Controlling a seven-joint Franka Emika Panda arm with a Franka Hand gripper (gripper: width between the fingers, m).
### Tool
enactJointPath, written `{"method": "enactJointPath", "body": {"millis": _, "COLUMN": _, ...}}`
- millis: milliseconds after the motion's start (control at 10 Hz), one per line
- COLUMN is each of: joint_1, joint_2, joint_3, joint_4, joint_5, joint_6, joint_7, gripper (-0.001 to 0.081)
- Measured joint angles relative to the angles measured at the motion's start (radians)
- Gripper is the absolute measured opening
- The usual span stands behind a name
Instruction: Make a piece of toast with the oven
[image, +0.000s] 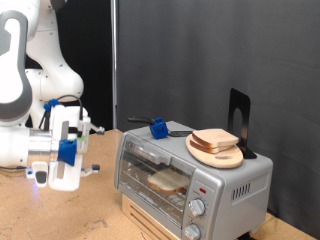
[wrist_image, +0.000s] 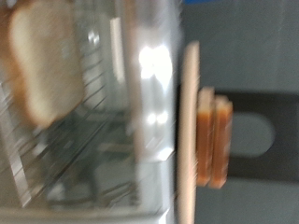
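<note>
The silver-grey oven (image: 205, 180) stands at the exterior view's lower right, its glass door apparently shut. Behind the glass a pale piece of toast (image: 168, 181) lies on the wire rack. The blurred wrist view shows that same piece of toast (wrist_image: 42, 70) through the reflecting door of the oven (wrist_image: 149, 103). My gripper (image: 80, 148), white with a blue part on its body, hangs to the exterior view's left of the oven. It is apart from the oven and points toward it, with nothing visible between its fingers. The fingers do not show in the wrist view.
On the oven's top sits a round wooden plate (image: 232, 160) with two stacked bread slices (image: 214, 140); the wrist view shows the plate (wrist_image: 190, 131) edge-on. A black stand (image: 238, 115) rises behind it. A blue object with a black handle (image: 158, 127) lies on the oven's top too. The table is wooden.
</note>
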Motion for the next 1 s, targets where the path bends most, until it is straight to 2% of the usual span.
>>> {"method": "enactJointPath", "body": {"millis": 100, "joint_1": 0.005, "joint_2": 0.031, "joint_3": 0.009, "joint_4": 0.025, "joint_5": 0.009, "joint_6": 0.039, "joint_7": -0.013, "gripper": 0.0682}}
{"method": "enactJointPath", "body": {"millis": 400, "joint_1": 0.007, "joint_2": 0.053, "joint_3": 0.020, "joint_4": 0.040, "joint_5": 0.044, "joint_6": 0.013, "joint_7": 0.029, "gripper": 0.0682}}
{"method": "enactJointPath", "body": {"millis": 500, "joint_1": 0.016, "joint_2": 0.086, "joint_3": 0.034, "joint_4": 0.066, "joint_5": 0.082, "joint_6": 0.033, "joint_7": 0.039, "gripper": 0.0682}}
{"method": "enactJointPath", "body": {"millis": 700, "joint_1": 0.037, "joint_2": 0.157, "joint_3": 0.053, "joint_4": 0.136, "joint_5": 0.089, "joint_6": 0.059, "joint_7": 0.080, "gripper": 0.0682}}
{"method": "enactJointPath", "body": {"millis": 1000, "joint_1": 0.085, "joint_2": 0.253, "joint_3": 0.072, "joint_4": 0.249, "joint_5": 0.081, "joint_6": 0.148, "joint_7": 0.050, "gripper": 0.0682}}
